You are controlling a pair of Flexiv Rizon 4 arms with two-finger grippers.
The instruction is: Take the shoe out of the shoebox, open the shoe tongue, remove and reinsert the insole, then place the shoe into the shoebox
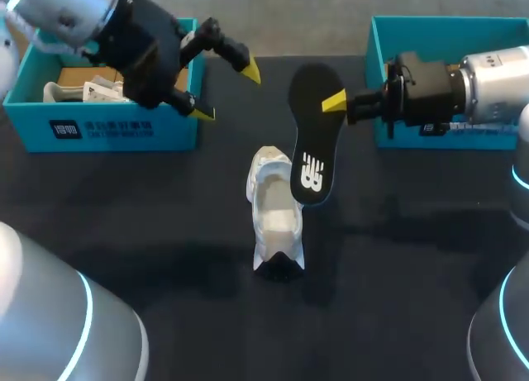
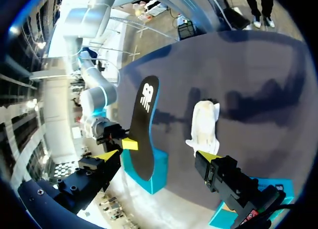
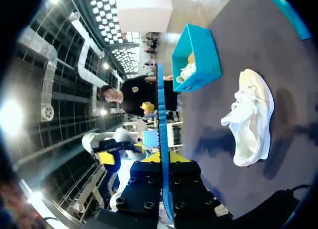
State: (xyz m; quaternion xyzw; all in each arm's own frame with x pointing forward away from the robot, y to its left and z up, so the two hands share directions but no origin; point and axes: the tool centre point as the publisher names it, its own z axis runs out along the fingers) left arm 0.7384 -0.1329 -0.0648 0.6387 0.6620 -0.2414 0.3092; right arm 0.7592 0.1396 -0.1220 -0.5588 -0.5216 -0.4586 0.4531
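A white shoe (image 1: 273, 216) stands on the black table near the middle, its opening facing up. Above it hangs a black insole (image 1: 312, 133), pinched at its far end by my right gripper (image 1: 335, 102). In the right wrist view the insole (image 3: 161, 114) shows edge-on between the shut fingers of that gripper (image 3: 164, 158), with the shoe (image 3: 251, 117) lying off to one side. My left gripper (image 1: 226, 90) hovers open by the left shoebox (image 1: 99, 129), holding nothing. From the left wrist, the open gripper (image 2: 158, 157) faces the insole (image 2: 144, 129) and the shoe (image 2: 204, 124).
The left teal shoebox holds another white shoe (image 1: 62, 90) and brown paper. A second teal box (image 1: 413, 34) stands at the back right, behind my right arm. The shoe stands on the dark table top (image 1: 165, 232).
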